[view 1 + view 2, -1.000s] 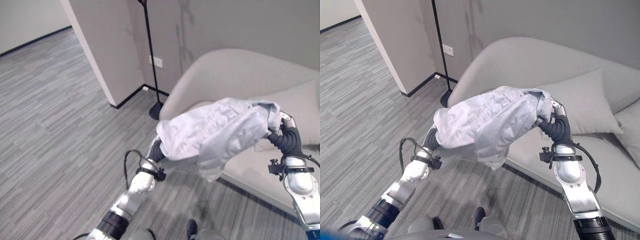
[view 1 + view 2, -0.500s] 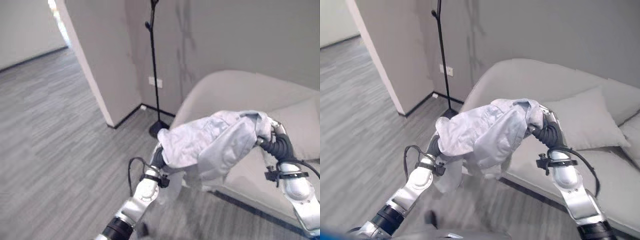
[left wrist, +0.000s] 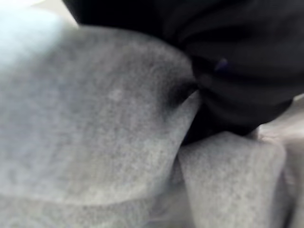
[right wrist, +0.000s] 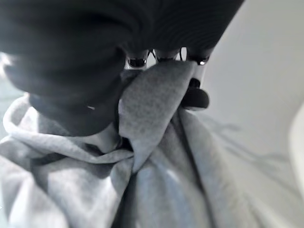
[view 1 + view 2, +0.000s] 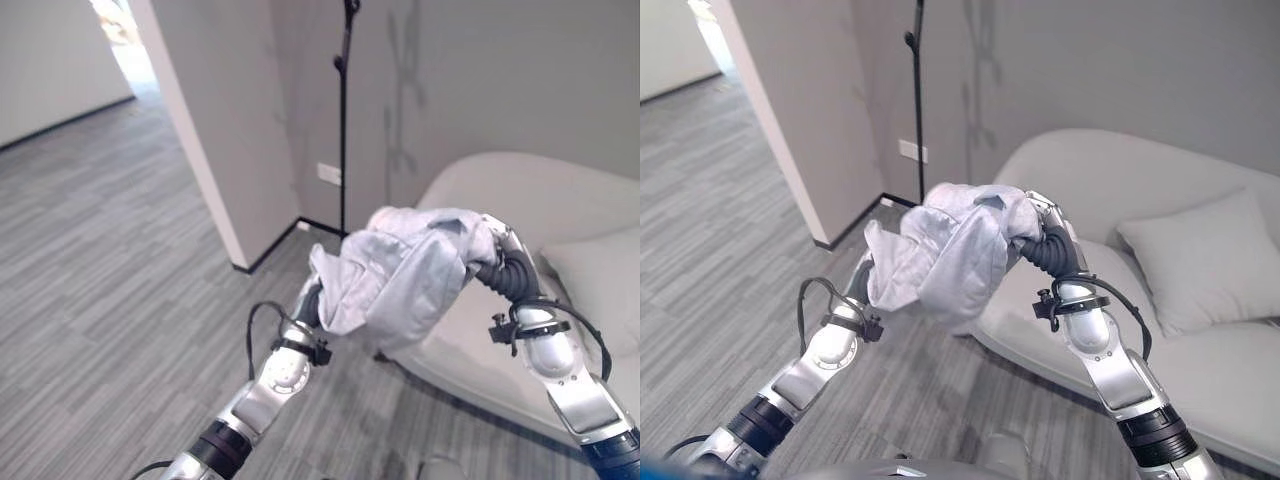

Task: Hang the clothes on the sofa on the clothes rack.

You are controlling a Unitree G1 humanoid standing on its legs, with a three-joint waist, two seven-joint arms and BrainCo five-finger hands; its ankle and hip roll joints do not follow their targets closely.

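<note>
While bunching between both arms, garment (image 5: pixel 400 275) pinched in right hand's (image 4: pixel 156 54) fingers (image 4: pixel 195 95), left hand's (image 3: pixel 237 80) grip hidden.

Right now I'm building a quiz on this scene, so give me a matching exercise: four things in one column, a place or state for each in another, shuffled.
Things:
1. garment
2. clothes rack
3. cushion
4. right hand

Places or states:
A. lying on the sofa seat
B. standing upright by the wall
C. fingers curled round grey cloth
D. held up in the air between both arms

Pairs: 1-D, 2-B, 3-A, 4-C.
</note>
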